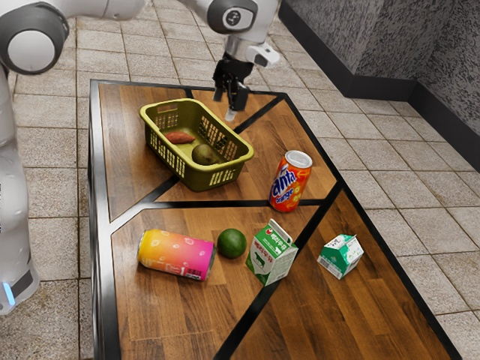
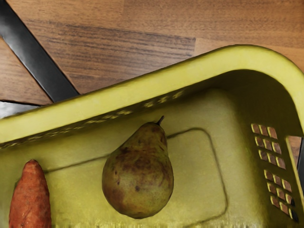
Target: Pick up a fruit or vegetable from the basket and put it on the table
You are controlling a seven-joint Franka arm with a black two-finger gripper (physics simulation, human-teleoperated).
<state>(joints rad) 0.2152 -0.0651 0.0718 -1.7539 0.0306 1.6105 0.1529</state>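
Sweet potato (image 1: 180, 138) and pear (image 1: 203, 154) lay apart inside the yellow-green basket (image 1: 196, 178), in the upper left part of the exterior view; the wrist view had the sweet potato at its lower left edge and the pear near its lower middle, stem end towards the basket's long rim. At the exterior view's far left, the white arm (image 1: 30, 49) rose beside the wooden bench (image 1: 322, 322) with its black strips. A yellow-and-pink can (image 1: 174, 255) lay on its side in the lower left, and just beside it, near the lower middle, sat a green lime (image 1: 232, 243). The tool (image 1: 231, 105) hung pointing down at the upper middle, near the basket's rim; whether it was released or clenched, I could not tell. A green-and-white carton (image 1: 272, 253) stood upright just beside the lime. Above it in the frame, right of centre, an orange Fanta can (image 1: 291, 182) stood upright near the basket. Farther right, in the lower right, a smaller green-and-white carton (image 1: 340, 256) rested on the bench, apart from the other things.
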